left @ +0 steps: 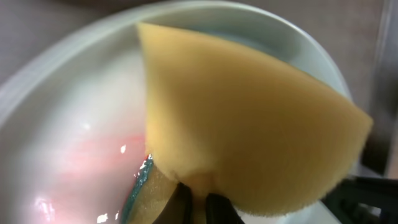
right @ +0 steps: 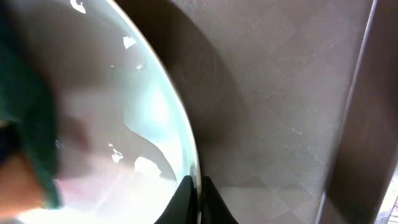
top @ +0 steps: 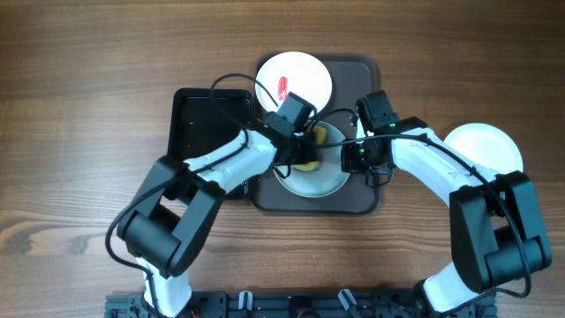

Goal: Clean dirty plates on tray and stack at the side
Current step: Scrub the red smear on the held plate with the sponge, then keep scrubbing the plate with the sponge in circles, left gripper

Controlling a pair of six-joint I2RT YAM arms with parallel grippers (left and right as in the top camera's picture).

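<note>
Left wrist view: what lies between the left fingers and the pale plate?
A yellow sponge, pinched by those fingers, against the plate beside a pink smear; seen in the left wrist view.

Both arms (top: 221,163) crowd the tray (top: 364,200) centre, black tub (top: 199,124) beside its left edge, open table (top: 71,132) far left (bare wood)

Wooden table (top: 79,79): tray (top: 353,200), black tub (top: 207,119), white plate (top: 484,143)
</note>
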